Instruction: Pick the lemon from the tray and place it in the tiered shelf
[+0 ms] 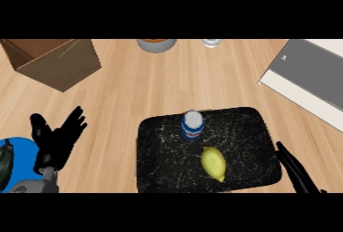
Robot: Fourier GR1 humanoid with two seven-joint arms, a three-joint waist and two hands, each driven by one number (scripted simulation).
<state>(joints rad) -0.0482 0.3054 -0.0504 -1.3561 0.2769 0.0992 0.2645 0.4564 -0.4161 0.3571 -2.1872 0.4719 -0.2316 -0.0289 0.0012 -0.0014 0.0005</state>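
A yellow lemon (213, 163) lies on the black speckled tray (161, 154), toward its lower right. A blue and white can (192, 125) stands upright on the tray just above the lemon. My right hand (297, 171) shows at the tray's right edge, fingers straight and open, a short way right of the lemon and not touching it. At the lower left my left hand (59, 138) rests open with fingers up, well clear of the tray. The grey and white tiered shelf (309, 77) sits at the upper right.
A brown cardboard box (55, 61) stands open at the upper left. A grey bowl (157, 44) and a small glass object (211, 42) sit at the back edge. A blue plate (20, 158) with a dark vegetable (4, 164) lies at the lower left.
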